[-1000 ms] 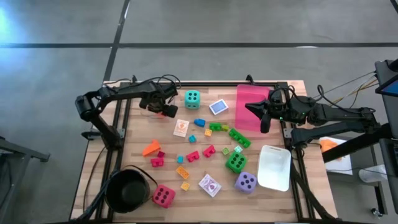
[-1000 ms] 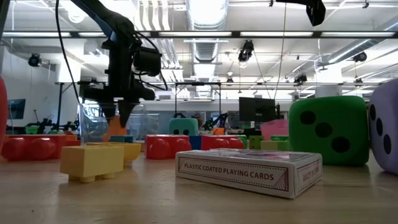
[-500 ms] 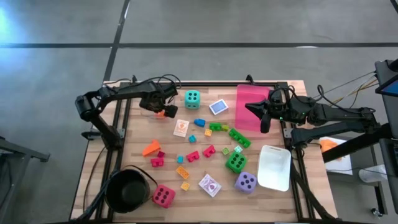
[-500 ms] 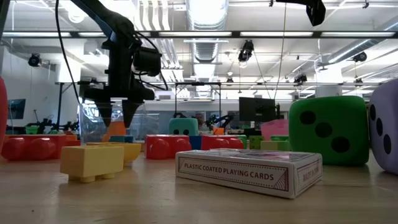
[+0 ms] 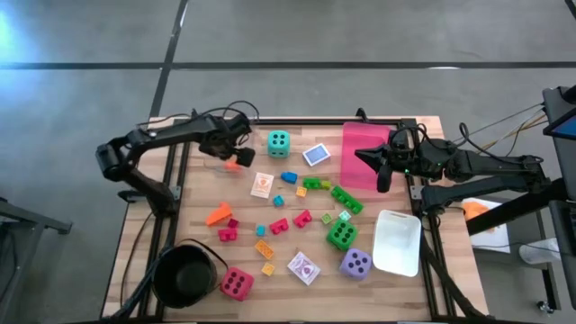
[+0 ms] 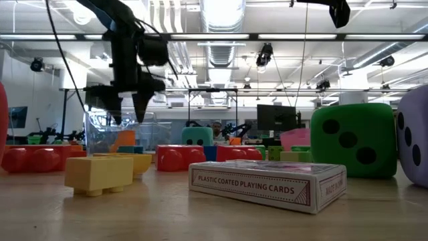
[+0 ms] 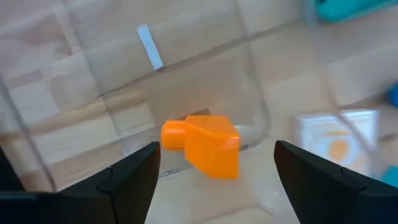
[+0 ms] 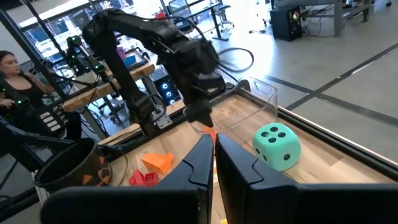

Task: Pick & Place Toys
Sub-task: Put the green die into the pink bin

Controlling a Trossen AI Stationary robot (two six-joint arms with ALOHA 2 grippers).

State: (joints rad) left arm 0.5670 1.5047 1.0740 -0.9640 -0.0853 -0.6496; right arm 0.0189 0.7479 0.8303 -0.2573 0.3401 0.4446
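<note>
My left gripper hangs open, fingers pointing down, above a clear tray at the table's far left. An orange block lies on its side on the tray's floor near a rounded corner, straight below the open fingers and apart from them. The teal die sits just right of the tray. The green die, purple die and pink-red die rest on the near half of the table. My right gripper is shut and held up over the pink tray.
Small coloured blocks and three picture cards lie scattered mid-table. A black pot stands at the near left and a white tray at the near right. A person sits beyond the table.
My left gripper has opened and let go of the orange block, then risen straight up from the clear tray. The block stays lying on the tray's floor.
</note>
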